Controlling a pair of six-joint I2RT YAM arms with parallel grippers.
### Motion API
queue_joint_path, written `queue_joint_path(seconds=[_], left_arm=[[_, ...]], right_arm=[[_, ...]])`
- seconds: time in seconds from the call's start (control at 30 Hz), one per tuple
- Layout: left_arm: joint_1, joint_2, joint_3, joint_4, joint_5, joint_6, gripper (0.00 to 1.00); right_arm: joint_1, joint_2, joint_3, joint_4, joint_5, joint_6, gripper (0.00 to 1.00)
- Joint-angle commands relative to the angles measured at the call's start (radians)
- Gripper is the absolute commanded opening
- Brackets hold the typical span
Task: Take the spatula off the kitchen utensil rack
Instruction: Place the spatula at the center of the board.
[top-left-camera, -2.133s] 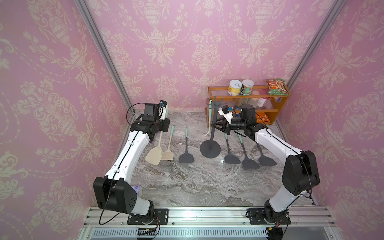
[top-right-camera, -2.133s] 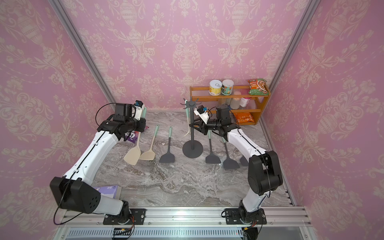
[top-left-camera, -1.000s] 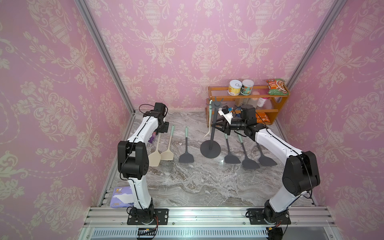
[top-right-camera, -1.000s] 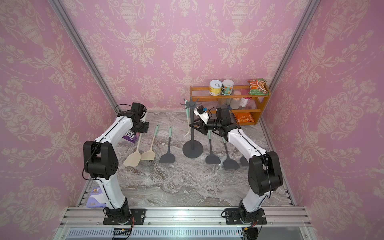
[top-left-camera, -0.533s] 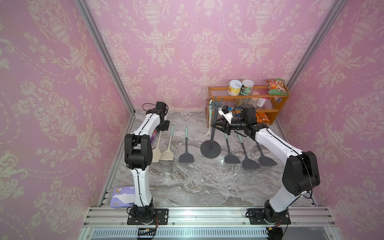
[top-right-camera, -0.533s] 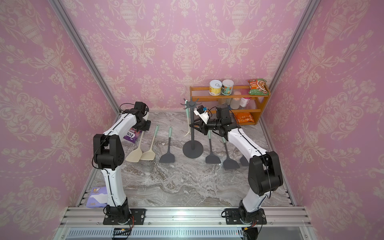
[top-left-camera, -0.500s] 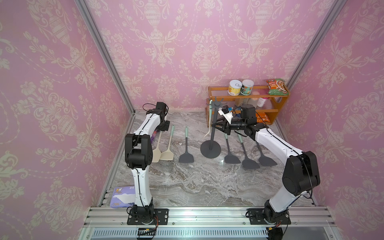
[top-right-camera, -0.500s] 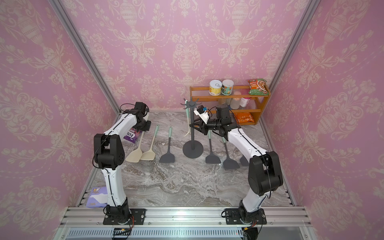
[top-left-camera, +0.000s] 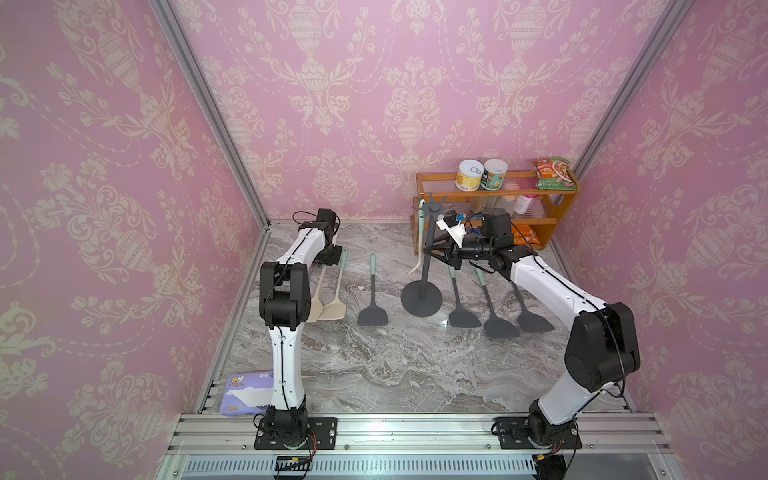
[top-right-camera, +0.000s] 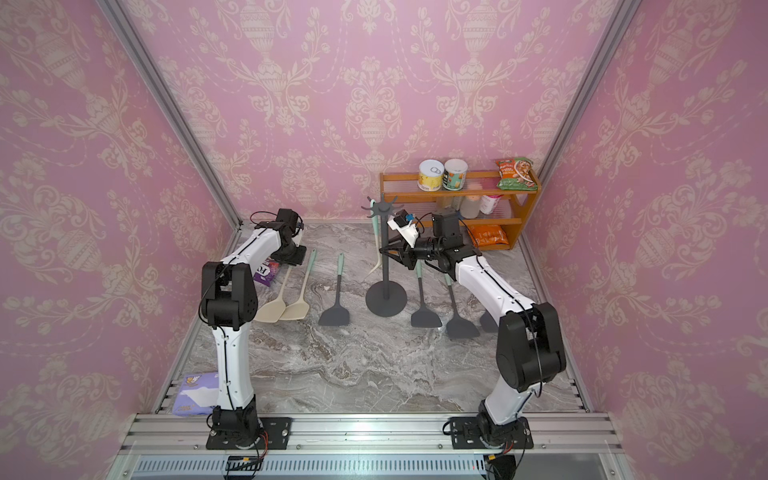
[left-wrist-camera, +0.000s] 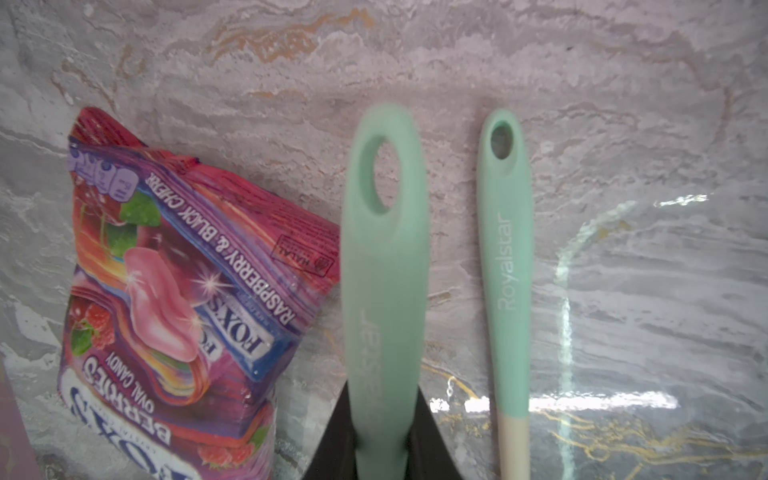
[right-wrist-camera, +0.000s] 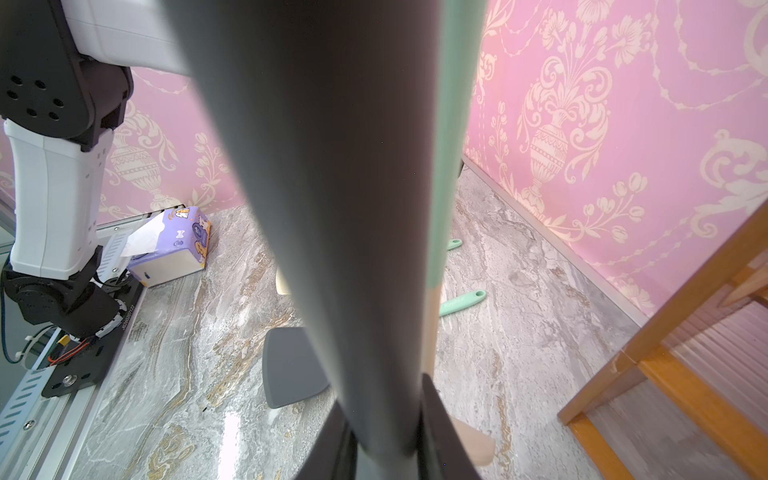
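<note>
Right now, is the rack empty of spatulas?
No, one mint-handled spatula hangs from the top of the rack, beside its pole.

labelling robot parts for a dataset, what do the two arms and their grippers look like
Both the left arm and right arm have white link shells between bulky black joint housings, thin black cables looping near the wrists, and black base plates bolted to an aluminium rail. The left gripper and right gripper have black wedge-shaped fingers.

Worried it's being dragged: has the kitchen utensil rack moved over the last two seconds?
No. The kitchen utensil rack keeps its place beside the orange shelf.
</note>
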Motion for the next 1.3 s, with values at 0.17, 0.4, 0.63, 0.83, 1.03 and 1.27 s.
queue_joint_path(seconds=[0.17, 0.4, 0.63, 0.83, 1.03, 1.27], left_arm=[[0.013, 0.082, 0.116, -0.077, 0.034, 0.016, 0.00], [0.016, 0.101, 0.086, -0.087, 0.041, -0.003, 0.00], [0.017, 0.107, 0.038, -0.094, 0.055, -0.035, 0.00], [0.019, 0.108, 0.031, -0.094, 0.068, -0.061, 0.12], [0.019, 0.068, 0.025, -0.084, 0.070, -0.078, 0.33], [0.016, -0.129, -0.106, 0.027, 0.145, -0.093, 0.41]], right_arm=[[-0.015, 0.006, -0.032, -0.207, 0.058, 0.062, 0.00], [-0.017, -0.007, -0.042, -0.201, 0.061, 0.064, 0.00], [-0.018, -0.011, -0.051, -0.197, 0.056, 0.065, 0.00], [-0.021, -0.018, -0.052, -0.196, 0.054, 0.064, 0.00], [-0.020, -0.023, -0.058, -0.195, 0.054, 0.065, 0.00], [-0.021, -0.031, -0.068, -0.191, 0.051, 0.067, 0.00]])
